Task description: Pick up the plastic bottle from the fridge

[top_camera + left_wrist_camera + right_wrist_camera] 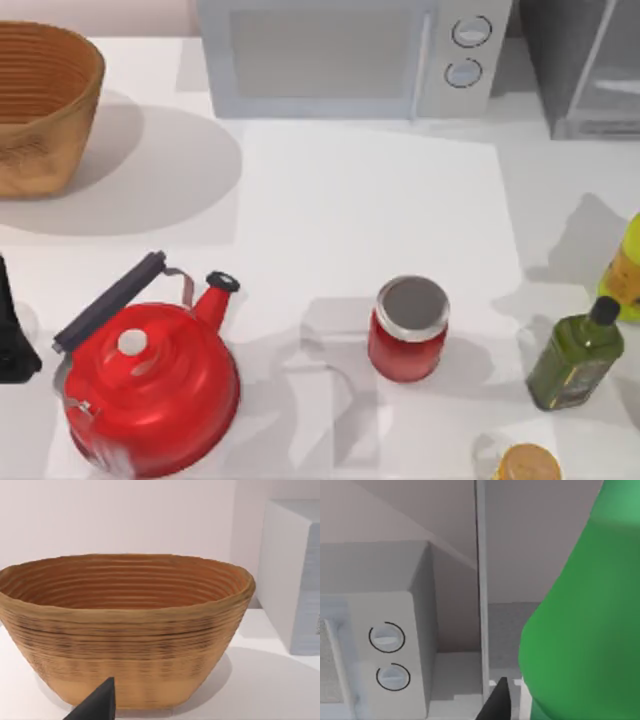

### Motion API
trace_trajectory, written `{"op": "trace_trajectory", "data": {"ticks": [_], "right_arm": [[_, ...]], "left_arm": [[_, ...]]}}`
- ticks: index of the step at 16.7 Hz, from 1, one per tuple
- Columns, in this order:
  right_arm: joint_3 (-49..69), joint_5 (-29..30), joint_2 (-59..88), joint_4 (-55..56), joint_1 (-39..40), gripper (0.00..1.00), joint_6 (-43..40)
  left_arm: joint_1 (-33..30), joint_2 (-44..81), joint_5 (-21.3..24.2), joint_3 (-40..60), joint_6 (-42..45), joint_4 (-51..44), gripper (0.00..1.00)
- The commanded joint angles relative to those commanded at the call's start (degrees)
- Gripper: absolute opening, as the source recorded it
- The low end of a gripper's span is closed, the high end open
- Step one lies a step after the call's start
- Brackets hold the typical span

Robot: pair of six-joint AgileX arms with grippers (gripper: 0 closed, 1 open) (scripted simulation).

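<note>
On the white desk (370,190), seen from above, stand one white microwave (350,55) with two round dials at the far edge, one dark grey fridge (590,65) with a pale framed door panel at the far right corner, and one woven brown basket (40,105) at the far left. Nearer the front sit one glossy red kettle (155,385) with a black handle, one red jar (407,330) with a grey metal lid, one dark olive bottle (577,355) with a black cap, and one yellow-green bottle (628,270) with an orange label at the right edge; a round yellow-topped container (525,465) is cut off at the front edge. No writing can be read on any label. A black part of the left arm (12,330) shows at the left edge, beside the kettle.

In the left wrist view, the basket (125,630) stands upright on the desk, with the microwave's side (295,575) beside it. One dark fingertip (97,705) of the left pincer shows below; whether that pincer is open or closed cannot be told.

In the right wrist view, the bright green plastic bottle (585,625) looms very close, its sloping shoulder against the fridge's pale interior and light door frame (481,580). The microwave's two dials (390,657) lie to the left of the door frame. One dark fingertip (497,702) of the right pincer shows just beside the bottle; whether it grips the bottle cannot be told.
</note>
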Motion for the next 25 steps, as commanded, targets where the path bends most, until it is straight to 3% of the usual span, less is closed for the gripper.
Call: {"op": "trace_trajectory", "data": {"ticks": [8, 14, 18, 25], "right_arm": [[16.8, 19.7, 47.3, 16.9, 19.9, 0.0, 3.0], [30.6, 30.9, 69.6, 31.1, 31.6, 0.0, 3.1], [34.4, 33.3, 74.0, 35.0, 34.3, 0.0, 2.9], [35.7, 32.3, 75.9, 35.5, 33.1, 0.0, 2.6]], "left_arm": [[0.0, 0.0, 0.0, 0.0, 0.0, 0.0, 1.0], [0.0, 0.0, 0.0, 0.0, 0.0, 0.0, 1.0], [0.0, 0.0, 0.0, 0.0, 0.0, 0.0, 1.0], [0.0, 0.0, 0.0, 0.0, 0.0, 0.0, 1.0]]}}
